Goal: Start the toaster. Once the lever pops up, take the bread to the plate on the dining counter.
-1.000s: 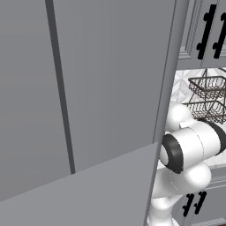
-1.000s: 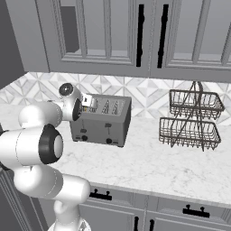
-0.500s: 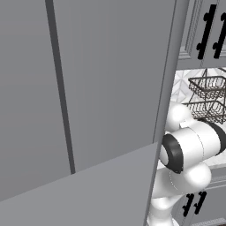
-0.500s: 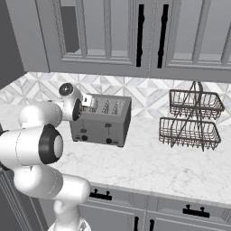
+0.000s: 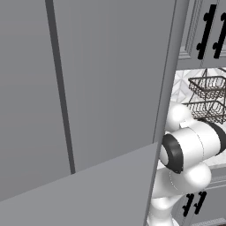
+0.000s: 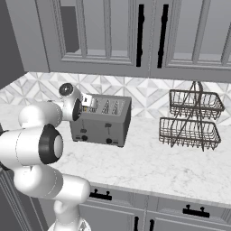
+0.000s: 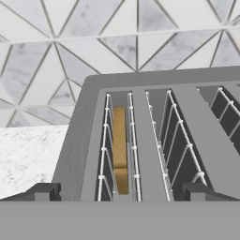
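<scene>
We hover our gripper [image 7: 120,191] over the left end of the toaster [image 6: 104,121], which sits on the marble counter [image 6: 149,167] against the tiled backsplash [image 6: 149,94]. In the hand view we look straight down its top: the two fingertips [image 7: 43,191] stand wide apart at the bottom edge, one to each side of the slots, so the jaws are fully open and hold nothing.

The bread [image 7: 120,149] sits low in the left-hand slot, a tan slice seen edge-on between the wire guides. Its long axis runs away from us along the slot, at right angles to the toaster's length, and it lies just ahead of and below the jaws, a little left of their midline.

We cannot make out the lever from here. In the right base view the toaster's near long face carries a few small dark knobs, and the left end, where our hand is, is hidden behind the wrist. We judge that the lever lies on that near face, above the knobs, and is already down, so we should wait above the slot for the bread to pop up.

A two-tier wire basket [image 6: 191,119] stands well to the right, clear of the arm.
</scene>
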